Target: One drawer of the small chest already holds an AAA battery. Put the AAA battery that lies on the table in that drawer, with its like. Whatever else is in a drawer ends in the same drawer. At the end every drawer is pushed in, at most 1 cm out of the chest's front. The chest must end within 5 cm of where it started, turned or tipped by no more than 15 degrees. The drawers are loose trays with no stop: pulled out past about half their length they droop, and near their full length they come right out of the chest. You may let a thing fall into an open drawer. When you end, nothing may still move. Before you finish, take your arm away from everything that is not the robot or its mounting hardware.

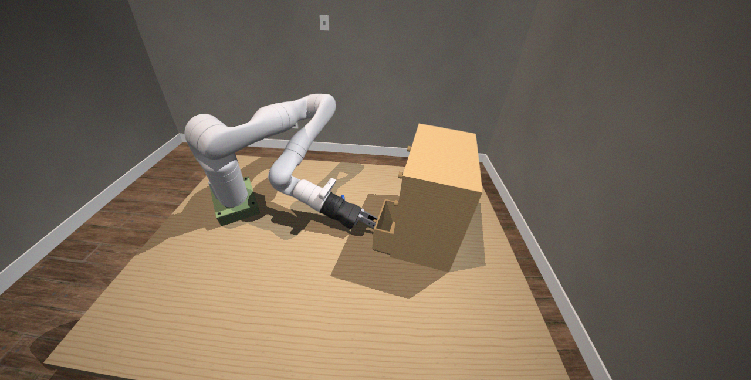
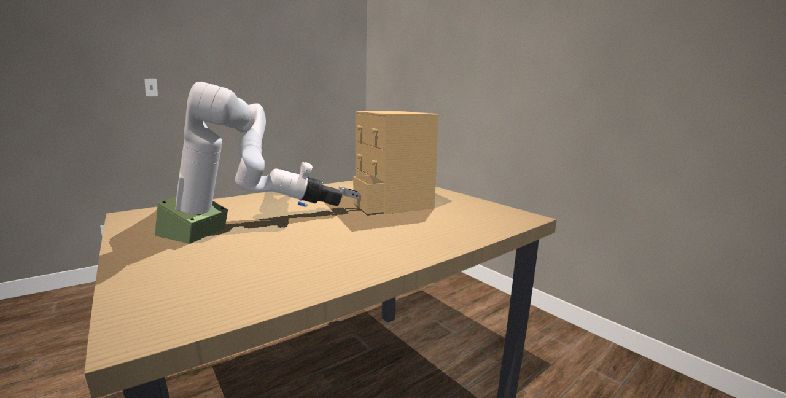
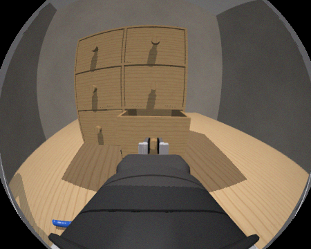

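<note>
The small wooden chest point(image 1: 440, 154) point(image 2: 412, 159) point(image 3: 123, 86) stands upright. Its bottom right drawer point(image 1: 382, 241) point(image 2: 372, 198) point(image 3: 135, 128), as the wrist view sees it, is partly out and looks level. My gripper point(image 1: 375, 222) point(image 2: 358, 195) point(image 3: 153, 142) is at that drawer's front, shut on its round knob. The blue AAA battery point(image 2: 302, 203) point(image 3: 61, 223) lies on the table to the left of and behind the fingers; a bit of it point(image 1: 342, 197) shows past the gripper body. The inside of the drawer is shaded, and no contents can be made out.
The other drawers, such as the middle right one point(image 3: 169, 76) and the bottom left one point(image 3: 108, 119), look pushed in, with knobs sticking out. The bottom left knob point(image 3: 99, 128) is beside the open drawer. The arm's green base point(image 1: 236, 212) point(image 2: 189, 223) stands across the table.
</note>
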